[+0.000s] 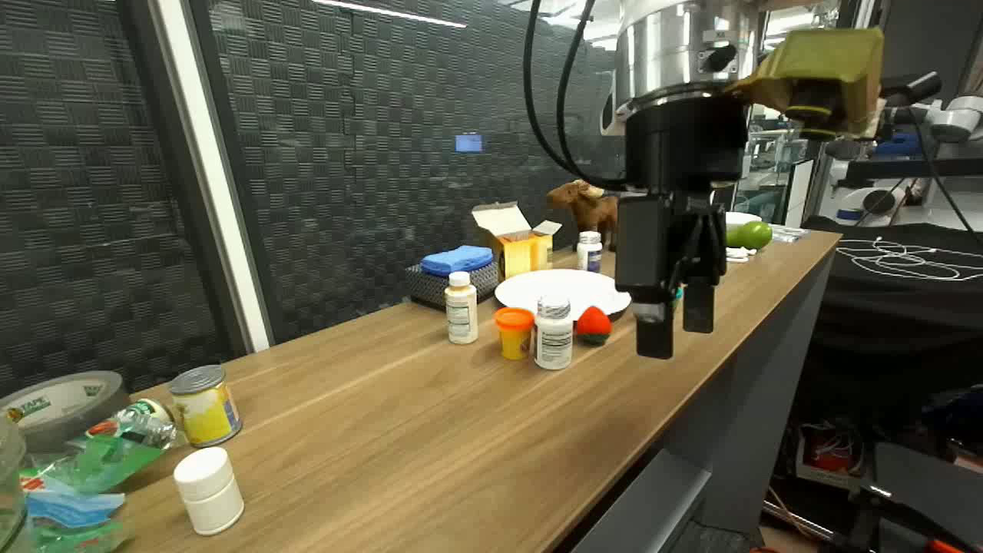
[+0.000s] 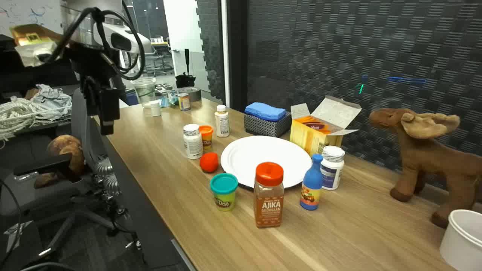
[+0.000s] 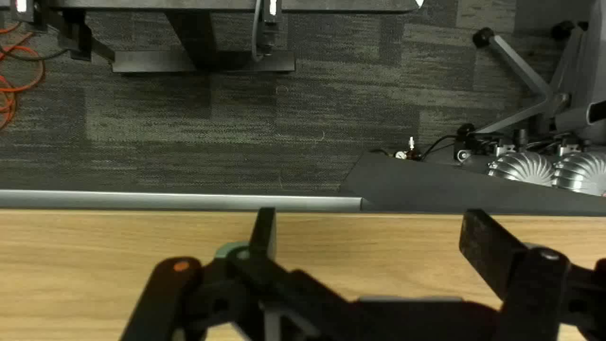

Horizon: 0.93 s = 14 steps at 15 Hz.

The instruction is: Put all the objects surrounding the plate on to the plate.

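Flanking round white plate (image 2: 260, 154): white bottles (image 2: 193, 143), rounded red piece (image 2: 209, 162).

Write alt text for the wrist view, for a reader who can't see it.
An open gripper, with nothing between its jaws, reaches up from the bottom of the picture, against a wooden table. Beyond the table's edge lies dark grey carpet, with a chair's wheeled legs at upper right.
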Motion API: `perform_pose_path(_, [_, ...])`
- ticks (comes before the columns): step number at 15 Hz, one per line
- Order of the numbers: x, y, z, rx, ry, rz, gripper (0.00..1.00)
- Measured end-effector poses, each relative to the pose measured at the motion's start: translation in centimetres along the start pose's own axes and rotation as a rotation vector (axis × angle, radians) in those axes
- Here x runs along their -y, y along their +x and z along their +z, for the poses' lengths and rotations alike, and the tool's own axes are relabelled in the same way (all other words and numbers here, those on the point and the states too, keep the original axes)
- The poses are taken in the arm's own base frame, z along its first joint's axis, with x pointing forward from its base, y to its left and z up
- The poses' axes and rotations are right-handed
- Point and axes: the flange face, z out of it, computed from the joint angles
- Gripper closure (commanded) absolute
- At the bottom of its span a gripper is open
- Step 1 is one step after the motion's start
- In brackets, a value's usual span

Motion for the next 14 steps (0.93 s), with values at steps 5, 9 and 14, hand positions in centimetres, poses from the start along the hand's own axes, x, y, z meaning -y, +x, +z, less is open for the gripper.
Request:
perform_pose_path(5, [0.2, 0.2, -0.7, -0.015, 0.003, -0.004, 0.00])
perform_pose_path(9, [0.0, 0.3, -0.5, -0.003, -0.007, -0.003, 0.00])
perform_pose_path(14, [0.3, 2.8, -4.6, 0.030, -0.094, -0.056, 0.00])
